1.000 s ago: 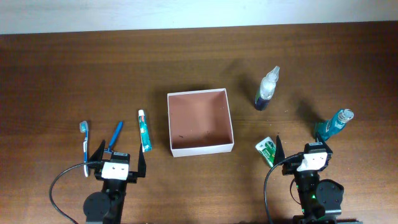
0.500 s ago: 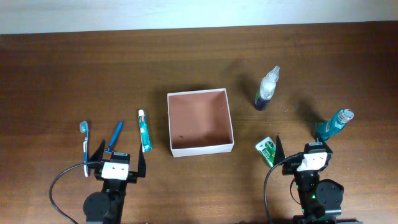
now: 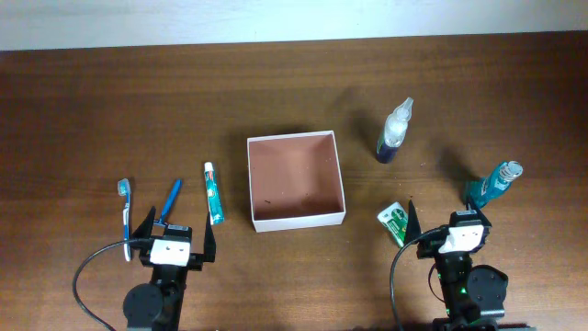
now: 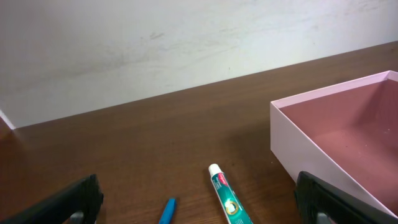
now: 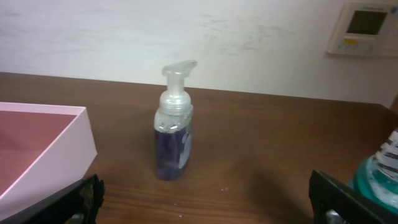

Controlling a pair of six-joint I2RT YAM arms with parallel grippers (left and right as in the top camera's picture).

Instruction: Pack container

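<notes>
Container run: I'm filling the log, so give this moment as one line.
container: empty | left gripper: open, holding nothing | right gripper: open, holding nothing | packed: none

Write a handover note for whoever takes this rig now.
Left end effector open, empty, at the near edge of the brown wooden table; right end effector the same.
Square white-walled container with reddish-brown floor: table centre, nothing inside.
To its left: white-and-green toothpaste tube, slim blue stick, blue-and-white toothbrush.
To its right: clear pump bottle of purple liquid, teal bottle, small green pack.
Done: nothing. Left: pack all six.
</notes>
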